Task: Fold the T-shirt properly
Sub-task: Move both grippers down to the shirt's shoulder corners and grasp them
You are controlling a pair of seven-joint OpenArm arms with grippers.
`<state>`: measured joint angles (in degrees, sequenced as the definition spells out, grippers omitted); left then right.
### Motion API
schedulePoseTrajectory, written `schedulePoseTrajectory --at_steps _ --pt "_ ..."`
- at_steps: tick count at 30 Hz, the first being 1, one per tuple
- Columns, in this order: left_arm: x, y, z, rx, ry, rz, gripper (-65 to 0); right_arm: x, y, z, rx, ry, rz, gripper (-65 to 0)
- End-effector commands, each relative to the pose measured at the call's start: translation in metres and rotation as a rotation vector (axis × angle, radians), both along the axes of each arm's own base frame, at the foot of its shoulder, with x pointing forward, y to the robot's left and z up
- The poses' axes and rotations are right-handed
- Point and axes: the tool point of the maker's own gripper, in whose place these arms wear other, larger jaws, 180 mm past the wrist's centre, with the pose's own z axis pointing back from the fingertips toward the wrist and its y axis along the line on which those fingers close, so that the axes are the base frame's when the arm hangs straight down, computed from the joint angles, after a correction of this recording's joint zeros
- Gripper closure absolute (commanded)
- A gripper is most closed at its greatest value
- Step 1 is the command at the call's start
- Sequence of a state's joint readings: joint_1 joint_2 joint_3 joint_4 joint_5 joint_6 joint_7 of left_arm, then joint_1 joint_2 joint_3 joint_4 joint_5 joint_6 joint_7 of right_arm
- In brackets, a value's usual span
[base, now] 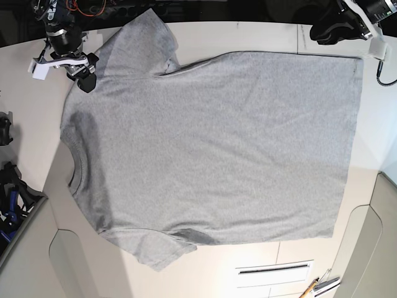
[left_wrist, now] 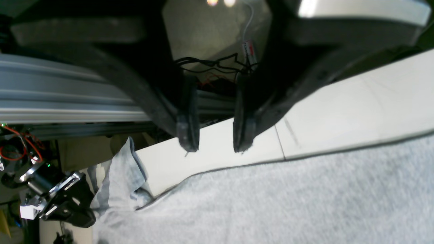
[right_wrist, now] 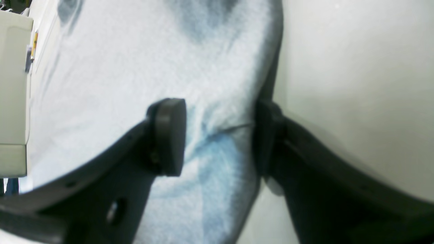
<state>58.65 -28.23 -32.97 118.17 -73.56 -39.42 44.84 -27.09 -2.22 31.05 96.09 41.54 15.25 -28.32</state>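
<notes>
The heather-grey T-shirt lies flat on the white table, plain side up, with the neck at the left and the hem at the right. My right gripper is at the shoulder beside the far sleeve. In the right wrist view it is open, its jaws standing on either side of a wrinkled edge of the shirt. My left gripper hangs near the far hem corner. In the left wrist view it is open and empty, over bare table just beyond the shirt's edge.
An aluminium rail and black cables run behind the table's far edge. A slot and a pencil are at the near right of the table. Dark clamps sit off the left edge.
</notes>
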Motion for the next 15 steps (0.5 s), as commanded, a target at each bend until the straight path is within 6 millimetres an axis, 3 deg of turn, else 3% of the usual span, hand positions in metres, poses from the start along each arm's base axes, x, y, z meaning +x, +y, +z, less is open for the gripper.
schedulePoseTrajectory --at_steps 1,3,6,7,13,15 --pt "0.005 -0.002 0.008 -0.012 -0.030 -0.011 -21.2 0.003 -0.003 0.007 -0.012 -0.026 0.000 -30.3" --pt "0.012 -0.002 0.010 -0.011 -0.051 -0.012 -21.2 0.003 -0.004 0.008 -0.014 -0.029 -0.002 -21.8" --pt "0.022 -0.002 0.014 -0.011 -0.086 -0.013 -21.2 0.004 -0.001 0.009 -0.033 -0.039 0.027 -2.5" --pt "0.026 -0.002 0.016 -0.010 -0.098 -0.014 -21.2 0.005 0.001 0.010 -0.034 -0.051 0.042 0.0" --pt "0.053 0.009 0.019 -0.010 -0.171 0.020 -21.6 0.003 0.002 0.008 -0.073 -0.038 0.077 0.0" --pt "0.061 0.021 0.011 -0.011 -0.169 0.059 -25.3 0.003 0.002 0.008 -0.072 -0.038 0.076 0.0"
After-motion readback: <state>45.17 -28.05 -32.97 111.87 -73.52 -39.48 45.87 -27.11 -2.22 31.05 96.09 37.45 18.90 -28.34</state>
